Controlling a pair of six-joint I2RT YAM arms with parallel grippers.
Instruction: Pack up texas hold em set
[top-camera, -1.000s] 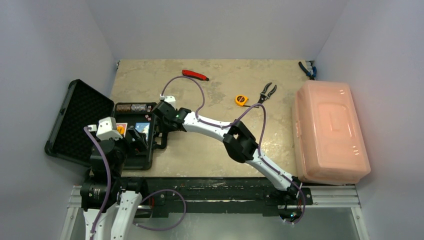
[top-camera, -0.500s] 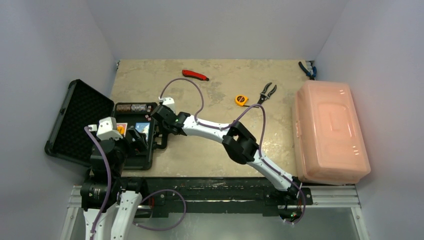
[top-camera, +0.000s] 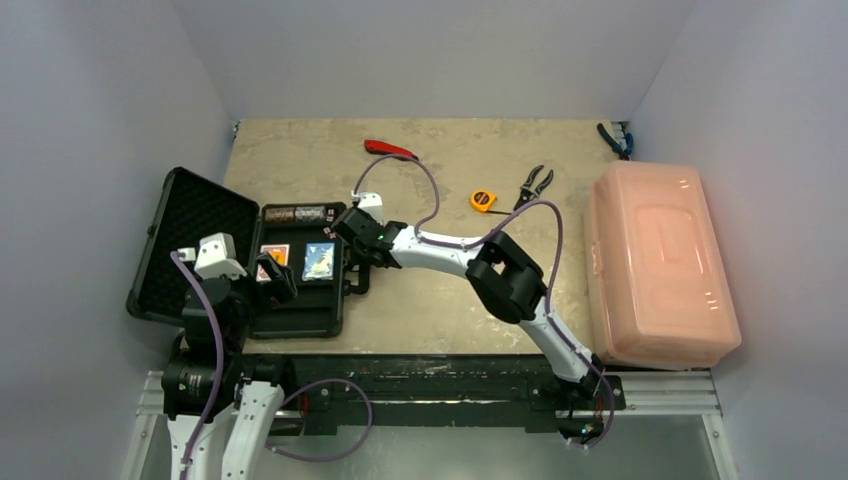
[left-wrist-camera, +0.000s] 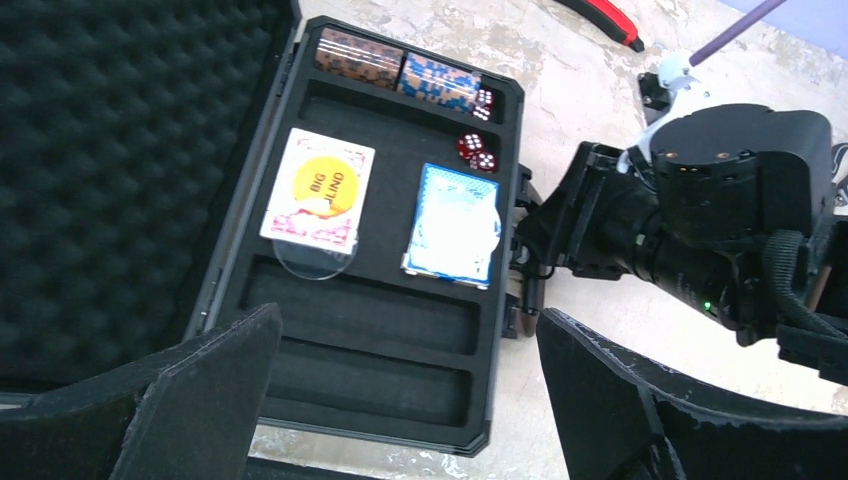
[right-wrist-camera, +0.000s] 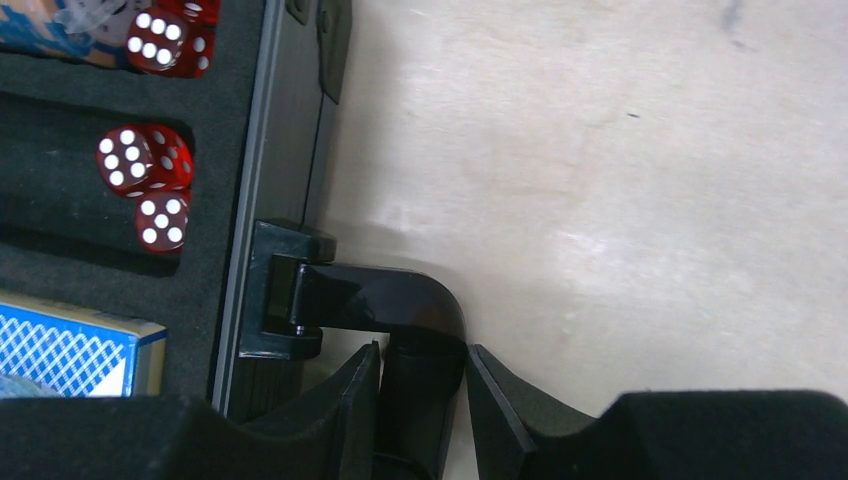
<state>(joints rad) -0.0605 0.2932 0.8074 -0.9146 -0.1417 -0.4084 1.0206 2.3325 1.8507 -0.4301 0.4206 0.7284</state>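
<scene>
The open black case (top-camera: 300, 315) lies at the left of the bench (top-camera: 440, 300), with its foam-lined lid (top-camera: 195, 240) thrown back toward the left wall. Treat it as a stiff, hard shell, probably fairly heavy with chips aboard, that would likely slide on the smooth bench rather than flex. The contents are loose, so any tilt could spill them.

The carry handle (right-wrist-camera: 400, 305) is on the tray's right edge. It looks hinged, so it is good for dragging but likely to swing if you lift by it. The right end effector (right-wrist-camera: 420, 362) has its fingers closing in on both sides of that handle. To shut the case, I'd take the lid by its far free edge.

The left end effector (left-wrist-camera: 408, 340) hangs fully spread over the tray's near edge, holding nothing.

Count of the contents:
- Two chip rolls share the top slot, one brown-striped (left-wrist-camera: 358, 58) and one blue-striped (left-wrist-camera: 440, 80).
- There are two card decks, a red-bordered one marked BIG BLIND (left-wrist-camera: 318, 190) and a blue one (left-wrist-camera: 450, 225).
- One clear disc (left-wrist-camera: 313, 260) overlaps the red deck's lower edge, and a second seems to sit on the blue deck, but it is faint.
- At least four red dice (right-wrist-camera: 140, 165) show, and the upper cluster is cut off.
- Two long lower slots stand empty.

Further out on the bench are:
- one red-handled tool (top-camera: 390, 150)
- one yellow tape measure (top-camera: 483, 200)
- one pair of black pliers (top-camera: 535, 183)
- one pair of blue-handled pliers (top-camera: 612, 138)
- one pink plastic bin (top-camera: 660, 265)
</scene>
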